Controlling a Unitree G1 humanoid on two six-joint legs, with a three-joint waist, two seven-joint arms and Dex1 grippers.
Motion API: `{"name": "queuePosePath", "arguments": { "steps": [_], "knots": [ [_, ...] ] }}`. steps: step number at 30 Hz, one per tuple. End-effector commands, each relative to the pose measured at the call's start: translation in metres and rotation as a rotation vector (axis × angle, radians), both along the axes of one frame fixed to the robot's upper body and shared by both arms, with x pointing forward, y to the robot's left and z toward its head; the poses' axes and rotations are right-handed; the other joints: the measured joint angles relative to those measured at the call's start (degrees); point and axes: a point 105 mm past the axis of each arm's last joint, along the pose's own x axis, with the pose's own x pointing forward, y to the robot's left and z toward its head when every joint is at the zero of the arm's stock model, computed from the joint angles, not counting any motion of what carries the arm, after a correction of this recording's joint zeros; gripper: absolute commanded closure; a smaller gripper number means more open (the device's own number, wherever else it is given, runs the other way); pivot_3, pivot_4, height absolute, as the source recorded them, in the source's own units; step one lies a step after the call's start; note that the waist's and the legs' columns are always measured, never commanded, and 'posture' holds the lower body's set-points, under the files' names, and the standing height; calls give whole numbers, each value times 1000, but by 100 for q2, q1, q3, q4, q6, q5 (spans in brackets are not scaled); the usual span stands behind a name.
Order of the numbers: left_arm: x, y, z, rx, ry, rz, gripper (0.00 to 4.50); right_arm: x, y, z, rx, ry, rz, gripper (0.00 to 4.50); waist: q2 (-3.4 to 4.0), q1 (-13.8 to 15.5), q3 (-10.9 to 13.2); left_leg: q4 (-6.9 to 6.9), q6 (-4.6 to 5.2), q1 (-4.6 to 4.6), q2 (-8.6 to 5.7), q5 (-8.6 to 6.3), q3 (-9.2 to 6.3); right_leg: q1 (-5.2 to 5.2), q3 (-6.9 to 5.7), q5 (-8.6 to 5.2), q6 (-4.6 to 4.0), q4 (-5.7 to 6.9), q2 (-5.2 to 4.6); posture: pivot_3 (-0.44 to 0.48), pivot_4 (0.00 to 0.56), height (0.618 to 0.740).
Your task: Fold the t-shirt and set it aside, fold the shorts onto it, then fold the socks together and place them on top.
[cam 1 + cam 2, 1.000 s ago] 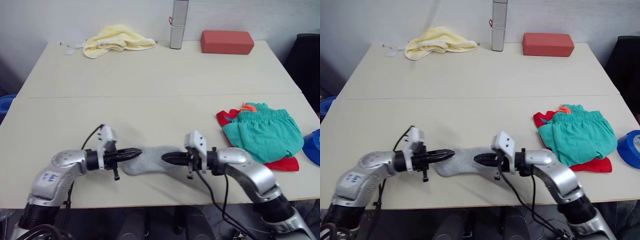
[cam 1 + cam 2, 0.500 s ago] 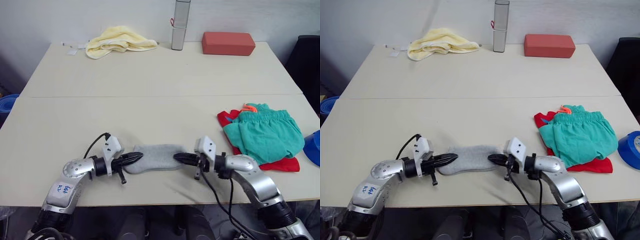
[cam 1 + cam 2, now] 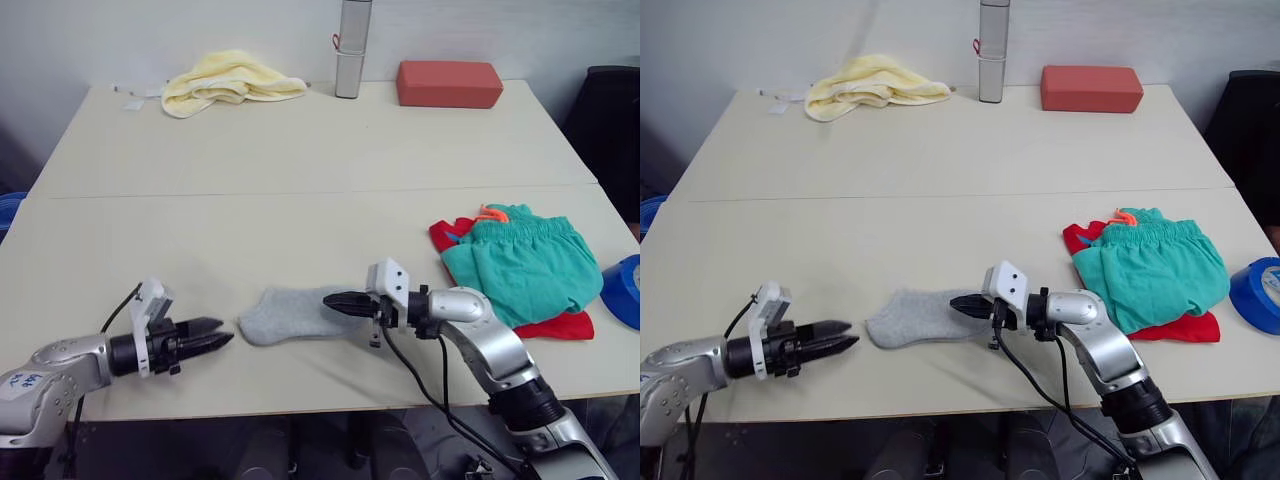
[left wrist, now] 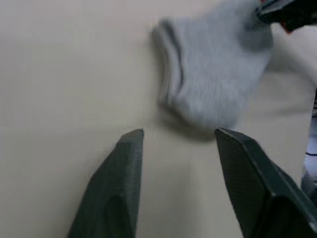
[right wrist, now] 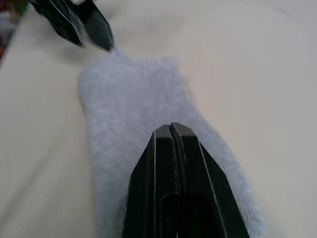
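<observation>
Right wrist view: my right end effector [image 5: 170, 130], clenched, pinned the small light grey knit socks [image 3: 285, 314]; my left end effector [image 4: 179, 141], released, hung apart. Dragging risked separating them.

My right gripper [image 3: 330, 299] rests on one end of the socks [image 3: 283, 317]; my left gripper [image 3: 222, 339] sits just beside the other end, apart
</observation>
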Motion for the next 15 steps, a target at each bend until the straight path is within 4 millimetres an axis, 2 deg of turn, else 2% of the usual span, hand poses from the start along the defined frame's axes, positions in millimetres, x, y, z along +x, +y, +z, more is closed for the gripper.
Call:
{"name": "queuePosePath", "arguments": {
  "steps": [1, 6, 11, 15],
  "knots": [
    [-3, -8, -3, -39, 121, 59, 1374, 3, 1, -2, -16, -32, -6, 4500, 1, -10, 0, 0, 0, 0, 0, 0, 1, 1, 2, 0, 1, -1, 0, 0, 150, 740],
    [-3, -22, -9, -104, 280, 98, 1374, -3, -3, -9, -54, -27, 27, 4500, 1, -19, -1, -2, -11, 10, -1, 5, 0, 2, 1, 0, 0, 21, 1, 0, 150, 740],
    [3, -36, -12, -107, 311, 89, 1374, -5, -2, -9, -52, -18, 41, 4500, 2, -7, -4, -1, -12, 17, -4, 6, 0, 9, 0, 0, 0, 24, 2, 0, 150, 740],
    [8, -58, -14, -152, 357, 61, 1374, -5, 0, -9, -49, -13, 46, 4500, 5, 58, -7, 1, -13, 19, -8, 7, 0, 12, 1, 0, 1, 24, 1, 0, 150, 740]
  ]
}}
